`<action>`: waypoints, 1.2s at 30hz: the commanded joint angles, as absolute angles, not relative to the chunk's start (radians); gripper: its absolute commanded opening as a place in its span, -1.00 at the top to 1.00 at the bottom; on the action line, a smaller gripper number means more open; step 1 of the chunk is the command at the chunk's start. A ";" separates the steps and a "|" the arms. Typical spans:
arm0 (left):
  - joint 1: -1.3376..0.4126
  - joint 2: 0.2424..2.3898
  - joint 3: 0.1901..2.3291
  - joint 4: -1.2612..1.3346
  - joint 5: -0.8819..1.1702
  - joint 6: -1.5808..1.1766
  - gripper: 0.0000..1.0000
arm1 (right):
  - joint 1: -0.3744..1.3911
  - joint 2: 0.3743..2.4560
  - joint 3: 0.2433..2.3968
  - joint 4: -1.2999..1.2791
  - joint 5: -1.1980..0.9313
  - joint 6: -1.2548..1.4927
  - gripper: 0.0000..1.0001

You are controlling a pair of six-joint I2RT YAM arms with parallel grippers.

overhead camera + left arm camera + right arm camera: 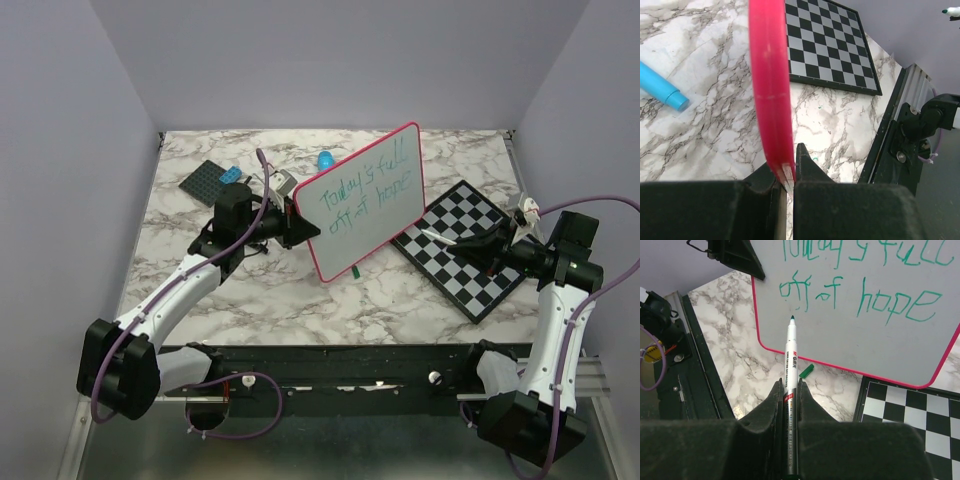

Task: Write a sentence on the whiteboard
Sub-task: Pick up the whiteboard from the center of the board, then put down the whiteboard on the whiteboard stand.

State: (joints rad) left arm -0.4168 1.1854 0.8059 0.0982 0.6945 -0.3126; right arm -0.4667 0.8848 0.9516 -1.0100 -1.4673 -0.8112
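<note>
The left claw (303, 228) is clamped on the left rim of the whiteboard (375, 215), holding it tilted upright over the marble surface (260, 290); its own camera sees only the pink edge. The green sentence (365, 188) has its top line cropped in the right wrist view. There the right claw (789, 390) pinches a marker (790, 350), its tip aimed at the board, contact unclear.

White glossy whiteboard (372, 238) with thin pink-red rim and rounded corners, held steeply on edge, its left edge pinched in the closed left gripper (310, 230), green handwritten sentence (365, 192) in two slanted lines (roughly "Today's full of hope") across its face
</note>
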 commanded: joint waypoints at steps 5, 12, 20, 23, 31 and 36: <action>-0.331 1.137 0.905 0.261 0.739 -0.316 1.00 | -0.474 0.868 0.945 -0.997 -1.603 -0.801 0.99; -0.242 1.169 1.012 0.216 0.791 -0.301 1.00 | -0.474 0.867 0.946 -0.997 -1.601 -0.801 0.99; -0.143 1.138 1.072 0.114 0.796 -0.227 1.00 | -0.474 0.867 0.945 -1.000 -1.598 -0.801 0.99; -0.097 1.088 1.043 0.095 0.782 -0.203 1.00 | -0.474 0.870 0.945 -1.005 -1.603 -0.801 0.99; -0.009 0.971 0.959 0.006 0.721 -0.127 1.00 | -0.468 0.880 0.953 -1.051 -1.595 -0.844 0.99; 0.046 0.962 0.962 -0.064 0.695 -0.065 1.00 | -0.463 0.881 0.960 -1.103 -1.595 -0.893 0.99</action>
